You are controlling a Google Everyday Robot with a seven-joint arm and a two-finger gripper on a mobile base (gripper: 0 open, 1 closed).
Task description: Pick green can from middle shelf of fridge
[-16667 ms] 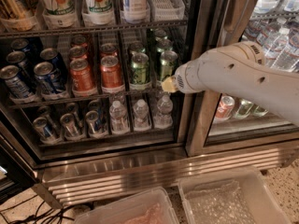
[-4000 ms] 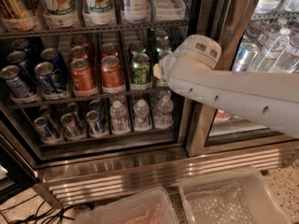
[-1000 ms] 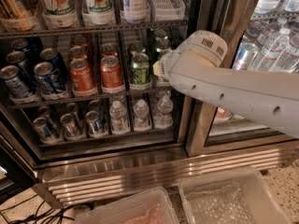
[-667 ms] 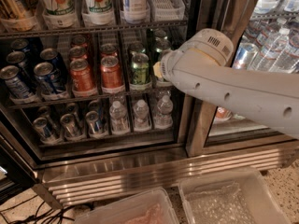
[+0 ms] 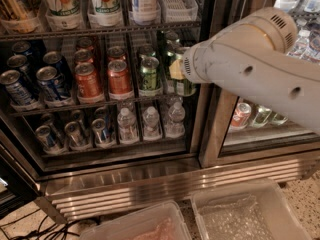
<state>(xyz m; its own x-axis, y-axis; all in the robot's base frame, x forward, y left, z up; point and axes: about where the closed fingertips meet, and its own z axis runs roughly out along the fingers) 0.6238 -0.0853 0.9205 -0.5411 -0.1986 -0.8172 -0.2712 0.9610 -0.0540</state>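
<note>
The fridge (image 5: 150, 186) stands open in front of me. On its middle shelf (image 5: 100, 104) a green can (image 5: 149, 74) stands in the front row, with more green cans behind it. My gripper (image 5: 176, 70) reaches in from the right on a thick white arm. It is at the rightmost column of green cans, against the front one (image 5: 184, 87), whose upper part it hides. Orange-red cans (image 5: 88, 81) and blue cans (image 5: 52, 84) stand to the left on the same shelf.
Small water bottles (image 5: 150, 122) and cans fill the lower shelf, tall bottles the upper one. The fridge's steel centre post (image 5: 210, 129) is just right of the gripper. Two clear plastic bins (image 5: 245, 214) sit on the floor in front.
The arm's white housing has swung up and to the right, while the gripper end has stayed at the rightmost green can column. The front can there has begun to shift; the other cans have not moved.
</note>
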